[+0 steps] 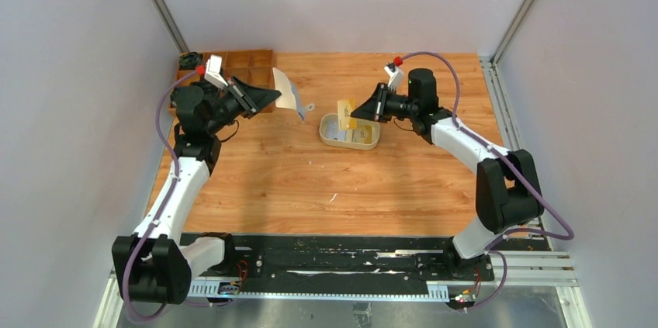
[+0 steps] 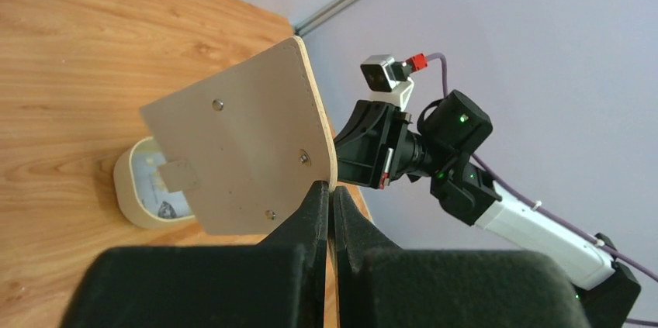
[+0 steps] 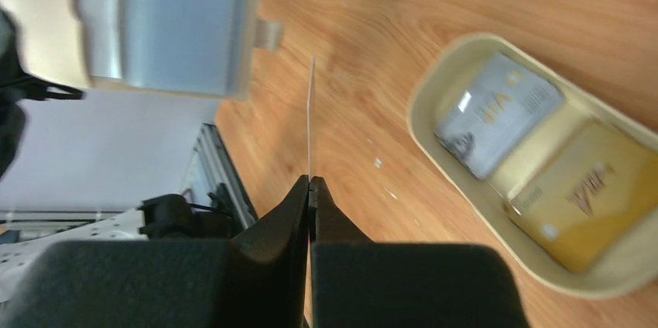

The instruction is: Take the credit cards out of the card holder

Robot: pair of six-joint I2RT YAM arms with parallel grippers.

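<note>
My left gripper is shut on the edge of the card holder, a beige bifold wallet held open and raised above the table. In the left wrist view the gripper pinches the wallet's beige outside. My right gripper is shut on a yellow credit card above the oval tray. In the right wrist view this gripper holds the card edge-on, and the wallet's pale-blue inside is at upper left. A whitish card and a yellow card lie in the tray.
A wooden compartment box stands at the back left, behind my left gripper. The tray sits on the wooden table between the two grippers. Grey walls close the table on three sides.
</note>
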